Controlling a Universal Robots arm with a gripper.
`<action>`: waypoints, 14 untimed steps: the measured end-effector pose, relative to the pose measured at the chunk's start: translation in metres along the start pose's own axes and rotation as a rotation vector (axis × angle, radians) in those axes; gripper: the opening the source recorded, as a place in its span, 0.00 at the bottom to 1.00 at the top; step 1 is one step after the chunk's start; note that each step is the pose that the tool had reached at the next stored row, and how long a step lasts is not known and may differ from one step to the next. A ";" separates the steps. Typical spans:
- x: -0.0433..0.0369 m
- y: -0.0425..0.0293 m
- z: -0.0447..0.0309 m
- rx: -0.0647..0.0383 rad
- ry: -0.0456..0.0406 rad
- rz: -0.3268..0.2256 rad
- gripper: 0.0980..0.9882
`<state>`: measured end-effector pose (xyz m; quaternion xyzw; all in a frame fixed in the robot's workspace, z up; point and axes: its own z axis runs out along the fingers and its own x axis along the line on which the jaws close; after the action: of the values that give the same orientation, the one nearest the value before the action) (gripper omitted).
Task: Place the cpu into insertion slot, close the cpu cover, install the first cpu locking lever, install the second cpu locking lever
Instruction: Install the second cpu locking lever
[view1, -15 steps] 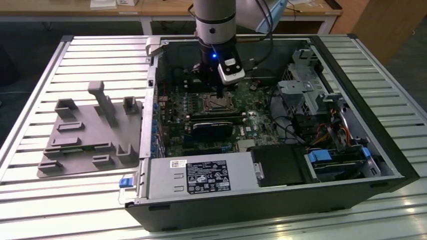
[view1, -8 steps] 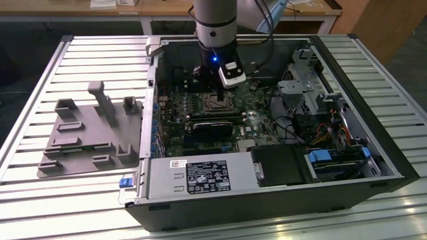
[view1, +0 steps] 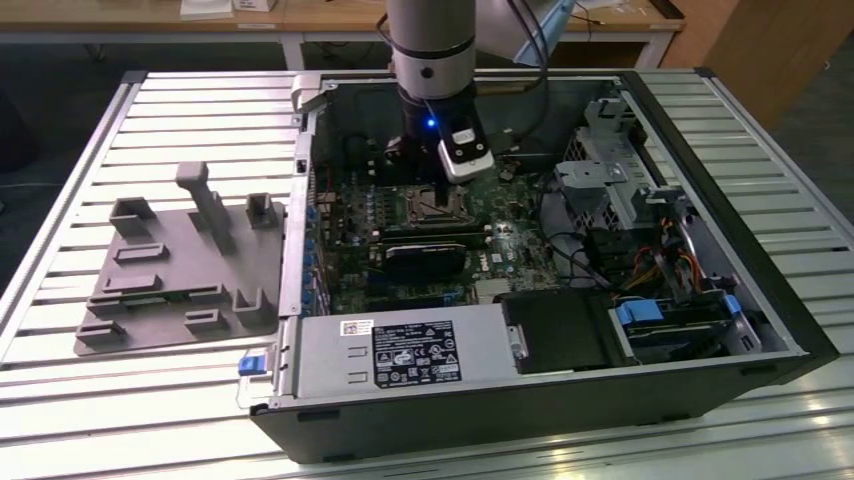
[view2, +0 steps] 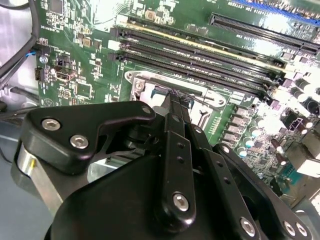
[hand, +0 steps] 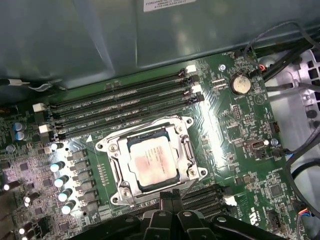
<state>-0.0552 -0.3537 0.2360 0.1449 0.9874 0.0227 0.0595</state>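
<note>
The cpu (hand: 151, 165), a small flat square chip with a dull grey metal top, sits inside the insertion slot (hand: 184, 134), the square dark-framed socket on the green circuit board (hand: 235, 130). The cpu cover (hand: 190, 153), a thin silvery metal frame with a square window, lies flat around the chip in the first wrist view, so placing and closing look done; judged, the work stands at the locking levers.

The black jointed claw (hand: 170, 196) hangs directly over the socket edge, at 6 o'clock from the chip in the first wrist view. In the second wrist view its tips (view2: 176, 100) look drawn narrow, close together, right at the socket frame; whether they pinch a lever wire I cannot tell.

Four long black memory slots (hand: 125, 107) run just beyond the socket, at 12 o'clock from it.

In the exterior view the grey arm column (view1: 430, 50) stands upright inside the open black computer case (view1: 747, 250), which rests on the slatted metal tabletop (view1: 174, 110). A grey moulded fixture tray (view1: 180, 270) lies at 9 o'clock from the case.

Judgement on doing it well: keep the cover flat, press the lever down and sideways under its hook, avoid the memory slots.
</note>
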 end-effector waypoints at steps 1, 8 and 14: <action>-0.0002 -0.0006 0.0000 0.000 0.0000 0.000 0.00; -0.0018 -0.0067 0.0004 0.000 0.0000 0.000 0.00; -0.0006 -0.0110 0.0044 0.000 0.0025 -0.010 0.00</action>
<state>-0.0573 -0.3644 0.2310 0.1400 0.9882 0.0228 0.0584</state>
